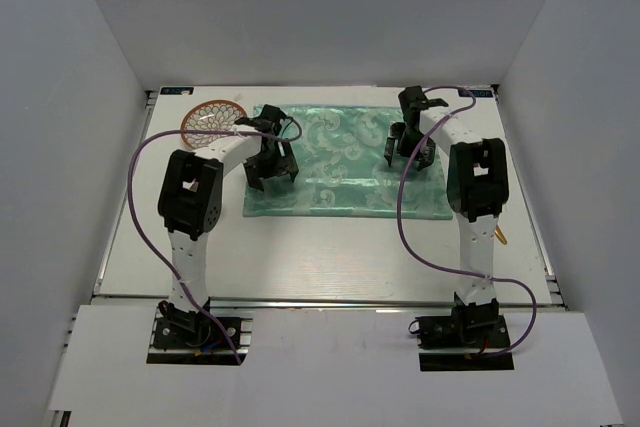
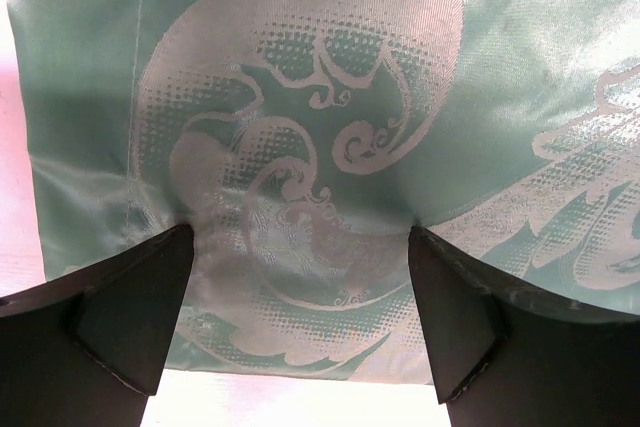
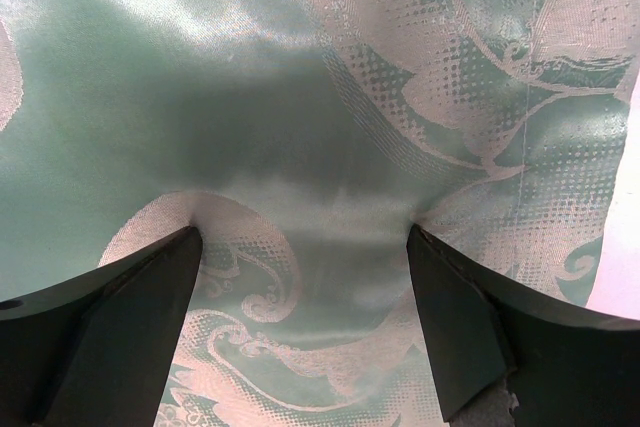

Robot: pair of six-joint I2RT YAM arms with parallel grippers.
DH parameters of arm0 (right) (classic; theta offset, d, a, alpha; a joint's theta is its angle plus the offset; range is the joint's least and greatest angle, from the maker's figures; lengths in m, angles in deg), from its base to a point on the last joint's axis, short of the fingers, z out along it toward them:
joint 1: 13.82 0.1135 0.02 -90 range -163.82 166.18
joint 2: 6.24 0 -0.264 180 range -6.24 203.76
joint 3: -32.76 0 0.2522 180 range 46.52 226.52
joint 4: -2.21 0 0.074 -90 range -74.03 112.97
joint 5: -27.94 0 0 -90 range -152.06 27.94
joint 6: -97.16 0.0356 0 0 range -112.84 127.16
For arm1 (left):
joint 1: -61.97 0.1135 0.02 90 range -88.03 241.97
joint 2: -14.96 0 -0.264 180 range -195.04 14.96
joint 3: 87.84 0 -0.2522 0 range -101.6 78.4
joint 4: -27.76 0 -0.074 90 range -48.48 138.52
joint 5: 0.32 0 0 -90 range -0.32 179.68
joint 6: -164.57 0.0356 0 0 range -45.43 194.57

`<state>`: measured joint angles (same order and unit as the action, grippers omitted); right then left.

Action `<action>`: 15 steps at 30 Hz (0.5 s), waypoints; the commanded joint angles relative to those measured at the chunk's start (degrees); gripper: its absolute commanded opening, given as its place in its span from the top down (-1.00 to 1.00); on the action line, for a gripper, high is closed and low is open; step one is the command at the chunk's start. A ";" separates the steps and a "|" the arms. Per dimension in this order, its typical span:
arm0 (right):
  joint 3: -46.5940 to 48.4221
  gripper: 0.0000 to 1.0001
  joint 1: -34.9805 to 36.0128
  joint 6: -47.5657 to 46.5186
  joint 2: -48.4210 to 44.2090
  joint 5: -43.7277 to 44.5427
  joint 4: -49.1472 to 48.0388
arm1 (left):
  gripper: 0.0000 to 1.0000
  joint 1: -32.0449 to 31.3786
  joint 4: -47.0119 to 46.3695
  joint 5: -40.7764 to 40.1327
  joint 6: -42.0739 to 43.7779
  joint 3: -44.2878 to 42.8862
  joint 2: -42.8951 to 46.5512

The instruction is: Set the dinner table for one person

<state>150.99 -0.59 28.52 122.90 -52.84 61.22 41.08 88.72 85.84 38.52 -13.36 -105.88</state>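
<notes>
Both open wide, nothing held: left pincer [image 1: 275, 175] tips on left end of green mat [image 1: 340, 162], right pincer [image 1: 398, 150] on right end. Mat lies far-centre on white table [image 1: 330, 257]; patterned plate [image 1: 212, 119] far-left.

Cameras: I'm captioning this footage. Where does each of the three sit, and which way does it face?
Top external: above and behind the bases, facing down on the table, mat and plate; left arm and right arm show whole.
Left wrist: on the left arm, facing down at the mat's left end; only the open left gripper shows.
Right wrist: on the right arm, facing down at the mat's right end; only the open right gripper shows.
Shared: all see the mat.
</notes>
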 commanded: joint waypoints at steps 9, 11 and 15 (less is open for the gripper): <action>3.64 -0.78 -0.49 -0.97 4.36 -2.97 1.59 | -0.96 -0.64 -5.27 2.69 -3.14 6.77 5.43; 4.08 -0.78 -0.75 -1.41 4.28 -3.06 1.42 | -0.96 -0.65 -5.89 2.96 -3.32 8.00 6.31; 5.48 -0.79 -0.67 -1.16 4.28 -2.63 2.37 | -0.96 -0.65 -5.63 2.44 -3.50 8.54 8.33</action>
<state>154.51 -0.85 27.49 124.95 -54.05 63.26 40.78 83.23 87.46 36.01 -5.91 -101.11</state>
